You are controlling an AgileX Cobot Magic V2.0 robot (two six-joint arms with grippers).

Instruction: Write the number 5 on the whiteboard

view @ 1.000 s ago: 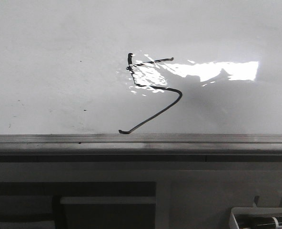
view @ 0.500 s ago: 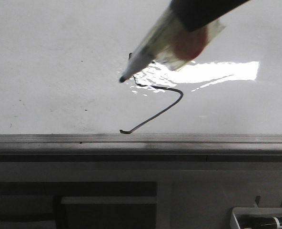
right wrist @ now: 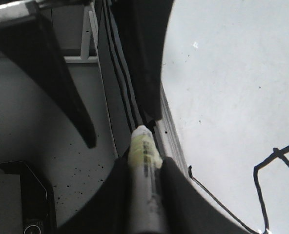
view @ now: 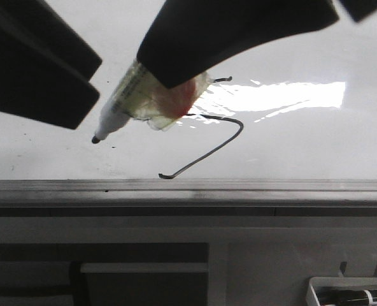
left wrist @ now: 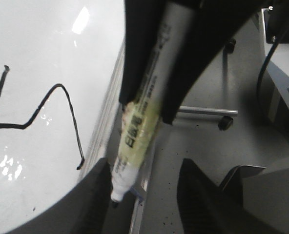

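The whiteboard (view: pixel 42 153) fills the front view, and the number 5 (view: pixel 221 141) is drawn on it in thin black line. Its upper part is hidden behind my right gripper (view: pixel 169 73). That gripper is shut on a white marker (view: pixel 120 111) wrapped in yellowish tape, tip pointing down-left, left of the 5's tail. My left gripper (view: pixel 90 78) is open at the upper left. In the left wrist view the marker (left wrist: pixel 137 146) hangs between the left gripper's (left wrist: pixel 144 165) spread fingers without touching them. The right wrist view shows the right gripper (right wrist: pixel 144 168) clamped on the marker (right wrist: pixel 143 148).
A grey metal rail (view: pixel 188 186) runs along the board's near edge. Below it is a dark cabinet front (view: pixel 144 280). A white tray (view: pixel 341 290) sits at the lower right. A wheeled stand (left wrist: pixel 226 122) is on the speckled floor beside the board.
One second ago neither gripper was in view. The right gripper came in from the upper right with the marker and moved down-left across the 5. The left gripper has appeared at the upper left.
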